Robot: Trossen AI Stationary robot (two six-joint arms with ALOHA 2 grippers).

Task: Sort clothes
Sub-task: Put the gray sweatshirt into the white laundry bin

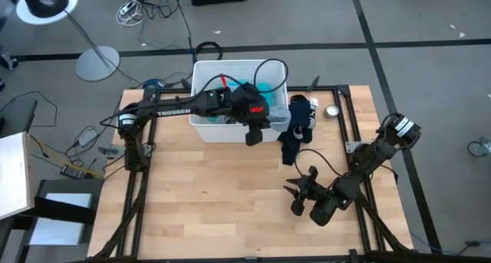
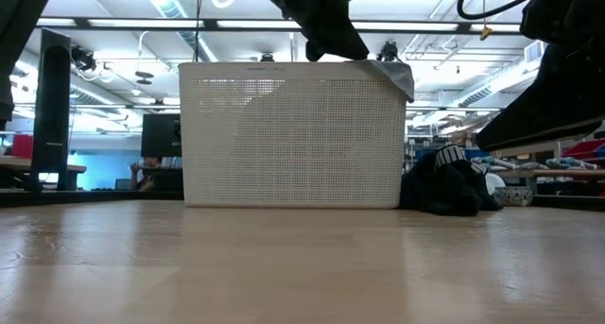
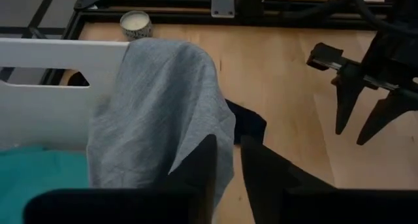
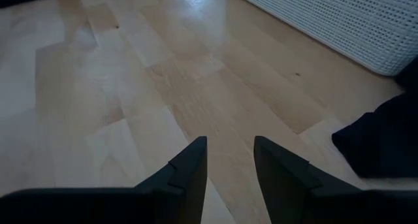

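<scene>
A white bin (image 1: 201,130) stands at the table's far middle. A teal shirt (image 1: 265,88) lies inside it. A grey shirt (image 3: 163,100) hangs over the bin's right rim, near the near corner (image 2: 395,76). A dark navy garment with white print (image 1: 299,125) lies on the table right of the bin. My left gripper (image 3: 227,162) hovers above the bin's near right corner (image 1: 253,136), fingers a little apart, over the grey shirt's edge. My right gripper (image 1: 301,188) is open and empty, low over the wood near the navy garment (image 4: 385,139). The socks do not show.
A small round tin (image 1: 332,110) stands at the table's far right. Black frame rails (image 1: 349,125) run along the table's edges. Bare wood (image 1: 199,202) stretches across the near left half of the table.
</scene>
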